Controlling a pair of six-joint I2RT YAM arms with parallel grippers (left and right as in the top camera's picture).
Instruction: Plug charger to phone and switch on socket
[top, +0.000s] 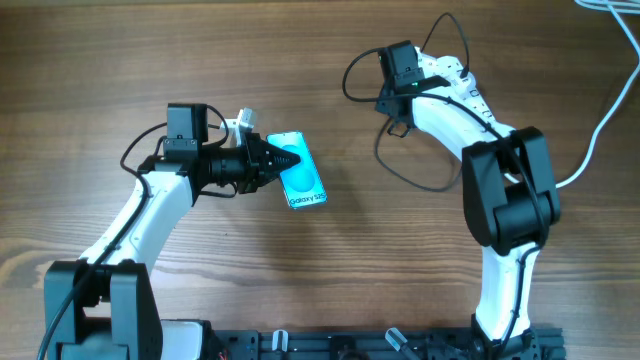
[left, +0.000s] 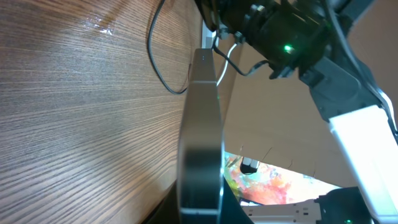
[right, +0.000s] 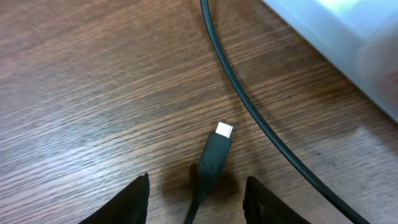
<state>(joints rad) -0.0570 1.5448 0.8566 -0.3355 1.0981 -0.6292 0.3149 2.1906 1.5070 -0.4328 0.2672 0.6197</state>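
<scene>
One phone (top: 308, 184), clamped in the left gripper's (top: 290, 161) jaws; one charger connector (right: 214, 154) lies flat on the worktop (right: 93, 93), between the right gripper's (right: 198, 198) parted jaws, untouched.

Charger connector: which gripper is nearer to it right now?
Right. The right gripper hangs directly over the connector, jaws open either side of it, not touching. The left gripper is across the table, shut on the phone.
</scene>
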